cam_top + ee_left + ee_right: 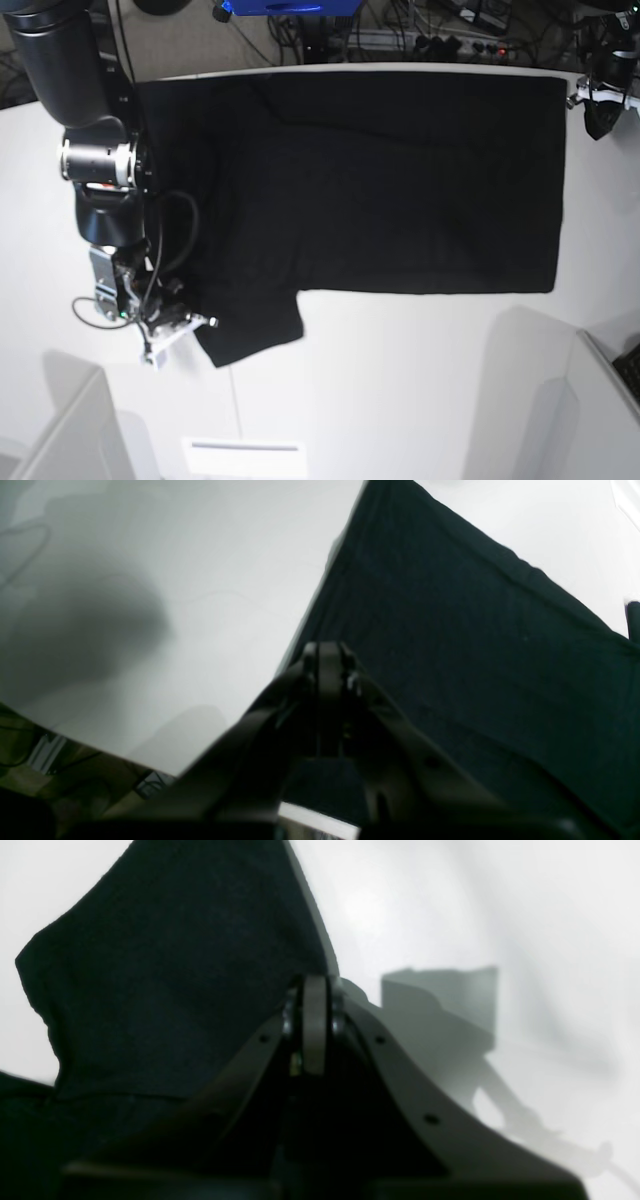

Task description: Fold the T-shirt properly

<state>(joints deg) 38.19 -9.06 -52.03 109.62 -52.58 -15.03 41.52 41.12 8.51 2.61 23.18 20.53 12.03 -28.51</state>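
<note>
Black T-shirt (400,190) lies spread flat over the upper half of the white bench (420,390) in the base view, one sleeve hanging toward lower left. Right tool (185,322) at lower left of the base view, jaws closed at the sleeve edge; the wrist view shows closed fingers against dark cloth, but cannot tell if cloth is pinched. Left tool (600,110) at upper right, at the shirt's corner, jaws shut; its wrist view shows the tips (327,652) together over the cloth edge.
</note>
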